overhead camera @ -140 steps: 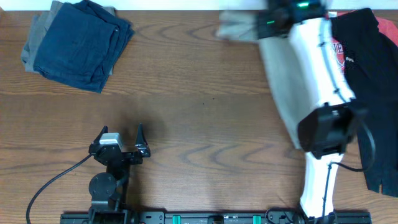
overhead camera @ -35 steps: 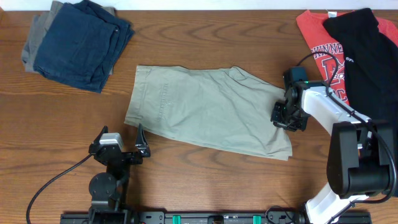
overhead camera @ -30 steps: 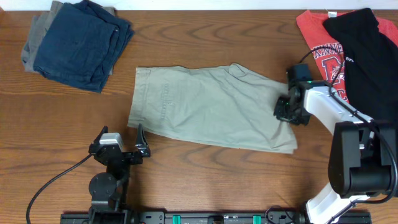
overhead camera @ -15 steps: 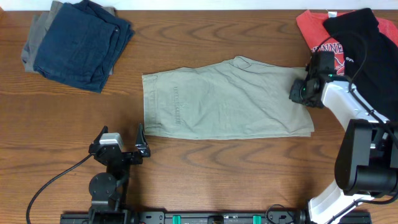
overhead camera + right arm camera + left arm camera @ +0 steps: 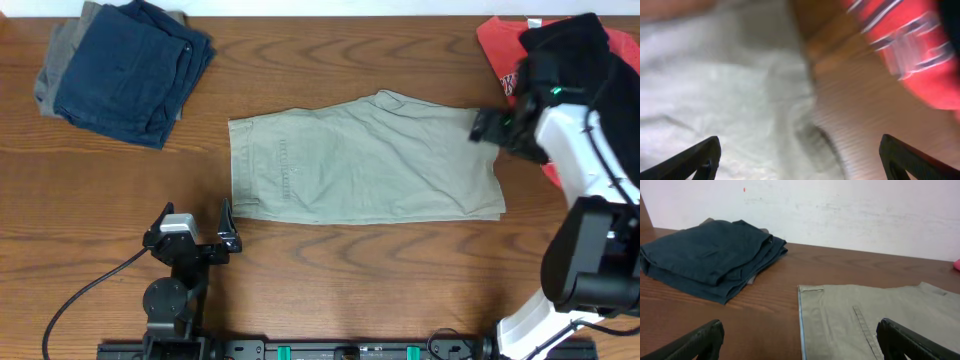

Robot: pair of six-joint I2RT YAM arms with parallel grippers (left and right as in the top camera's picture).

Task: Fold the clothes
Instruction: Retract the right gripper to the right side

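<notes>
The tan khaki trousers (image 5: 360, 155) lie spread flat in the middle of the table, waist end to the left and hem edges to the right. My right gripper (image 5: 484, 127) hovers, blurred, over their right end with its jaws wide open and nothing between them. In the right wrist view the pale cloth (image 5: 715, 100) lies below my open gripper (image 5: 800, 145). My left gripper (image 5: 196, 212) rests open near the front edge, just in front of the trousers' left corner. Through the left wrist view the trousers (image 5: 880, 320) show ahead of that open gripper (image 5: 800, 330).
A folded navy stack (image 5: 130, 70) on a grey garment (image 5: 50, 75) sits at the back left, also visible as the navy stack (image 5: 705, 255). A red printed T-shirt (image 5: 497, 45) and black trousers (image 5: 590, 90) lie at the back right. A white wall (image 5: 840, 210) bounds the far edge.
My right gripper dragged the trousers rightward and flat, then opened, let go of their right end and lifted away. The left arm has not moved.
</notes>
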